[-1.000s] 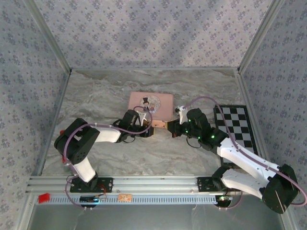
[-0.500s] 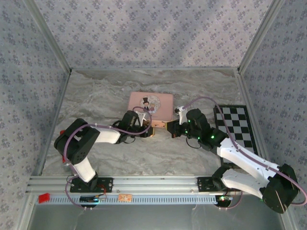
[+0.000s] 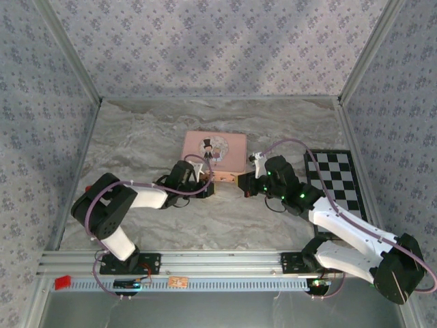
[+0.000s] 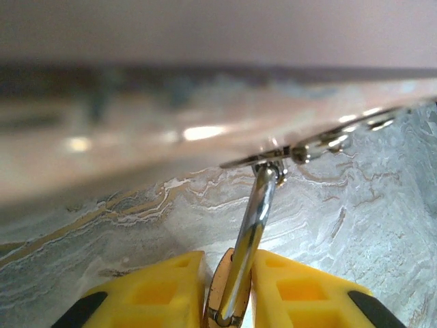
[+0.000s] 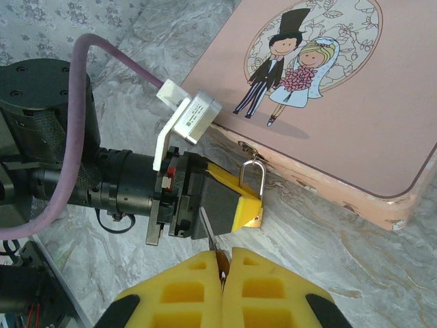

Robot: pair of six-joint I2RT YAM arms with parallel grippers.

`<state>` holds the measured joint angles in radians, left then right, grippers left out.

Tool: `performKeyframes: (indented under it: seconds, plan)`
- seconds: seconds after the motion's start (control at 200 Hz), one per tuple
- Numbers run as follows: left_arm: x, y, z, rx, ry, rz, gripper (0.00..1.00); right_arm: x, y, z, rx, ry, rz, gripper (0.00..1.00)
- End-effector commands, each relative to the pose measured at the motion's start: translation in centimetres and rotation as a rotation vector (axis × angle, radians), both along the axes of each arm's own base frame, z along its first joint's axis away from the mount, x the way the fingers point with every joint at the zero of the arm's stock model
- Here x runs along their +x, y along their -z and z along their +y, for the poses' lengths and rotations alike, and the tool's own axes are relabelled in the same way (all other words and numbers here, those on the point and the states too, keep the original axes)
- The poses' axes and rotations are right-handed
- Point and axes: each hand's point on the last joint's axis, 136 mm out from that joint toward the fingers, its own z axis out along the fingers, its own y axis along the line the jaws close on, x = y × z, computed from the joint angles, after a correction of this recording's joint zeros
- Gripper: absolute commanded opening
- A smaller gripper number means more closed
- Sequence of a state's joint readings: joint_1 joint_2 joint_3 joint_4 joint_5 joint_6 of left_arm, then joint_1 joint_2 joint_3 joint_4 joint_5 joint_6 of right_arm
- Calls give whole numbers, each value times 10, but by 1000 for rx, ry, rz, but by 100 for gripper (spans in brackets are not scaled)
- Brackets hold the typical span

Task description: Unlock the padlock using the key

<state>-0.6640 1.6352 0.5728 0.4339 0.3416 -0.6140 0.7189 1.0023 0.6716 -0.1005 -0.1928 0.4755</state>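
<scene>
Left claw (image 4: pixel 229 277) closing on padlock (image 4: pixel 254 212)

A pink tin (image 3: pixel 214 150) with a cartoon bride and groom on its lid lies flat on the marbled table (image 3: pixel 136 137). A checkered board (image 3: pixel 334 179) lies near, to its right, seemingly flat.

Your pink illustrated rectangular tin box (image 3: pixel 214 151) sits mid-way across the grey marbled bench (image 3: pixel 136 137), with the black-and-white chequered flat mat (image 3: pixel 334 178) to its right. At the tin's near edge hangs the tiny brass-gold metal padlock (image 5: pixel 254 174), the left end effector (image 5: pixel 239 201) closing on it. The thin silvery metal key (image 5: pixel 207 236), pinched in the right end effector (image 5: pixel 222 270), lies just beside it.
</scene>
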Motion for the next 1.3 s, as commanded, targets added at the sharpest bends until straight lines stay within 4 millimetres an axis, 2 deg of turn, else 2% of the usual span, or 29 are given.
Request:
performKeyframes:
  seconds: [0.0,0.935,1.294]
  plan:
    - [-4,0,4,3,-15,13,23,1,0,-1,-1,16,-1,0]
    - [-4,-26,12,-62,-68,11,21,10,20,-26,35,131,92,0]
    - [3,-35,15,-80,-148,79,11,6,33,-24,115,171,157,0]
